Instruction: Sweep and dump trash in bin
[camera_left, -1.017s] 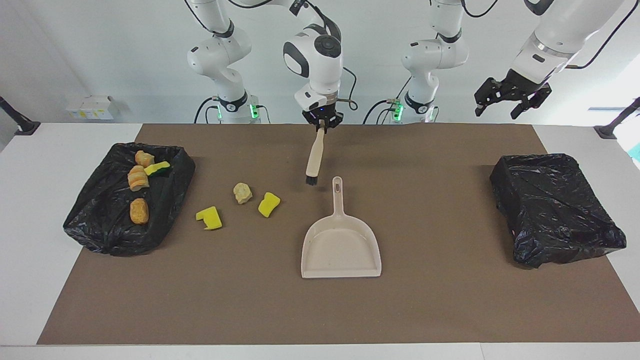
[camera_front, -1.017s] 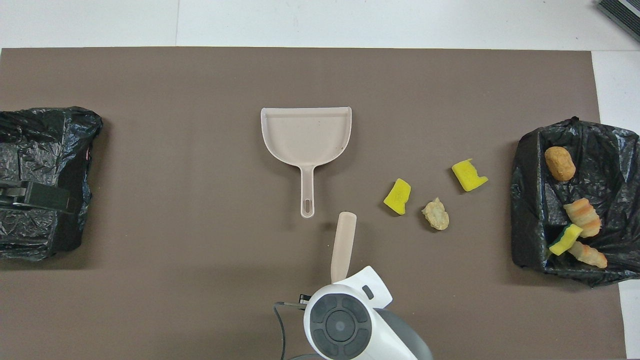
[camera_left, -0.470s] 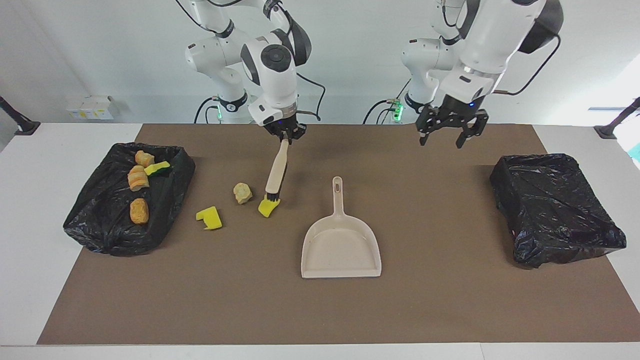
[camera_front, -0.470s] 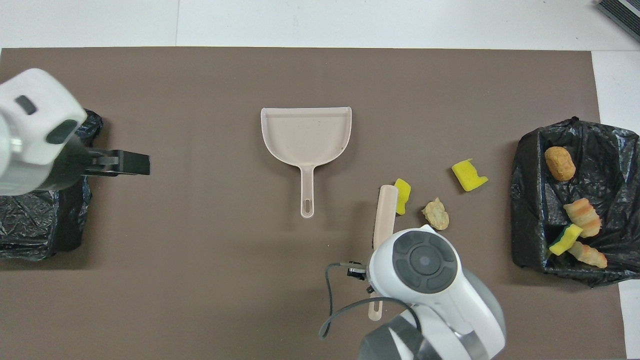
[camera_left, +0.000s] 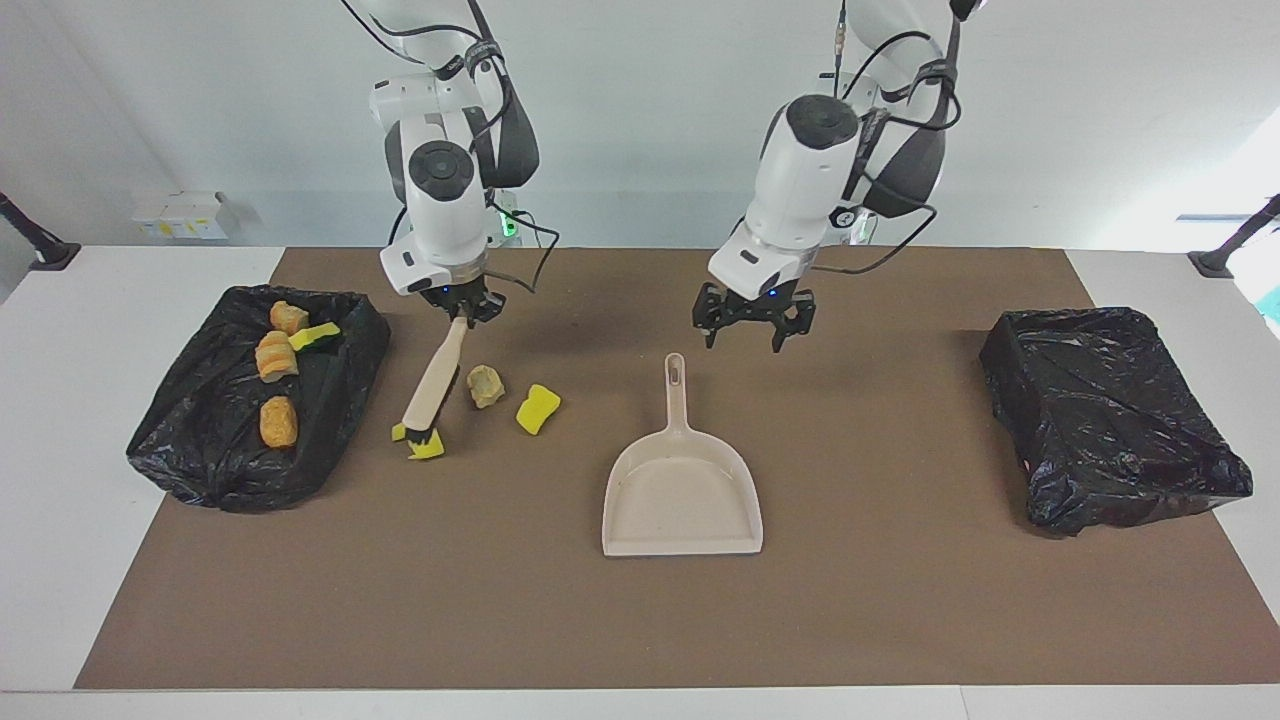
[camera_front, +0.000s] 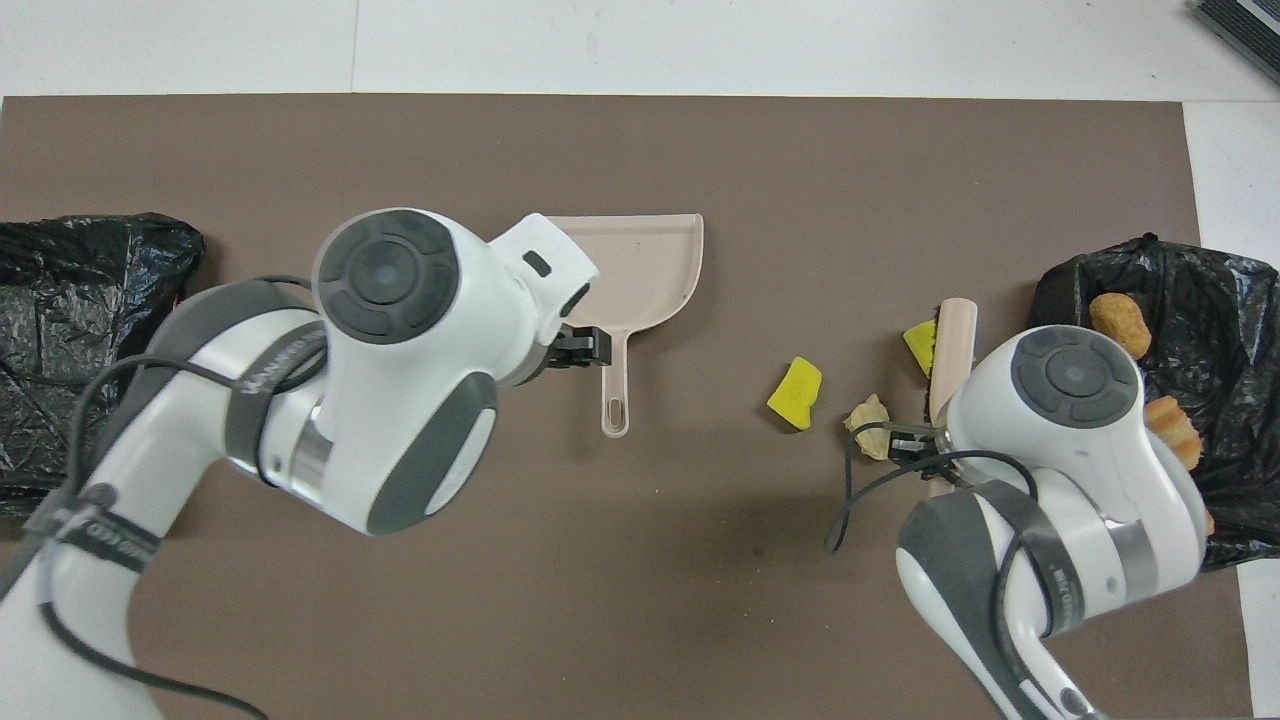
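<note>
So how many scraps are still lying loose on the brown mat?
3: one yellow sponge piece at the brush tip, a tan lump, another yellow piece nearer the dustpan.

A white table (camera_left: 120, 560) carries a brown mat (camera_left: 640, 620). On the mat lie a beige dustpan (camera_left: 683, 495) at the middle, two yellow sponge pieces (camera_left: 538, 408) (camera_left: 428, 447) and a tan lump (camera_left: 485, 385) toward the right arm's end, and a black bag-lined bin at each end (camera_left: 1110, 420) (camera_left: 200, 460), each overlapping the mat's edge.
</note>
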